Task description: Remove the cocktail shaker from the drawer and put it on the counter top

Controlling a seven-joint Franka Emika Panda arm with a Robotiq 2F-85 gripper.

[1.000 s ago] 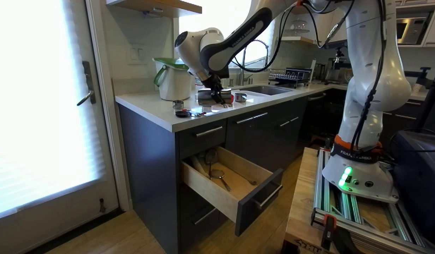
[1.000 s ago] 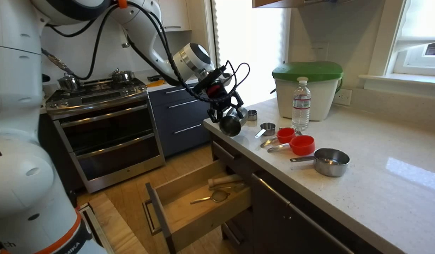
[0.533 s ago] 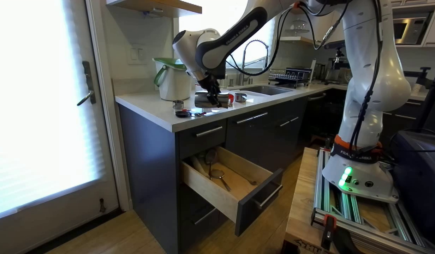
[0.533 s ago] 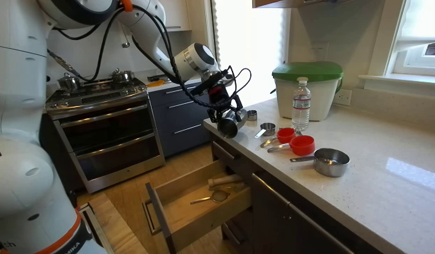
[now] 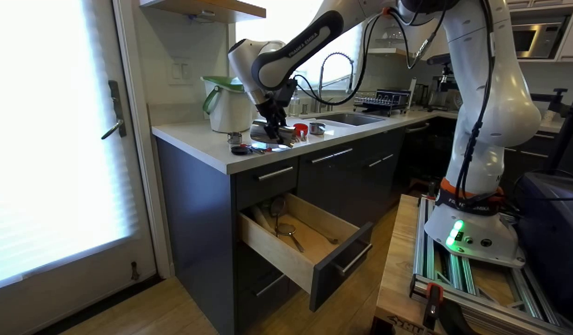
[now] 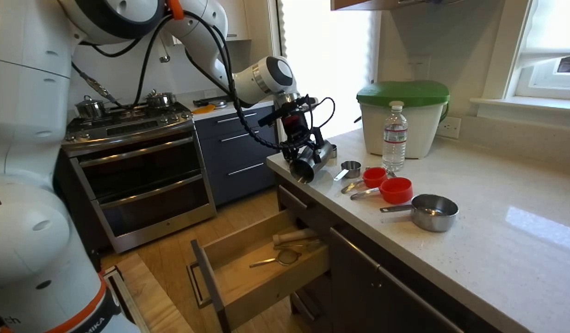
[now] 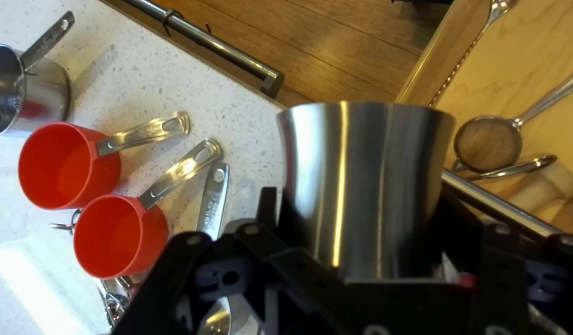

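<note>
Under the white counter top (image 6: 479,180), the drawer (image 6: 272,291) holds a strainer (image 6: 288,257), while jaws pinch the cocktail shaker (image 7: 361,186).

1. Arm (image 5: 514,116): glossy white, rounded; black panel (image 5: 303,45) carries "FRANKA EMIKA" in pale letters.
2. Base (image 5: 493,228): white; orange ring (image 5: 448,186), black lettered band (image 5: 482,207), green lights (image 5: 454,233).
3. Cables (image 6: 237,105): black, partly ribbed; orange clip (image 6: 175,8).
4. Gripper (image 7: 361,214): black, many-jointed; round grey screw heads (image 7: 251,229).
</note>
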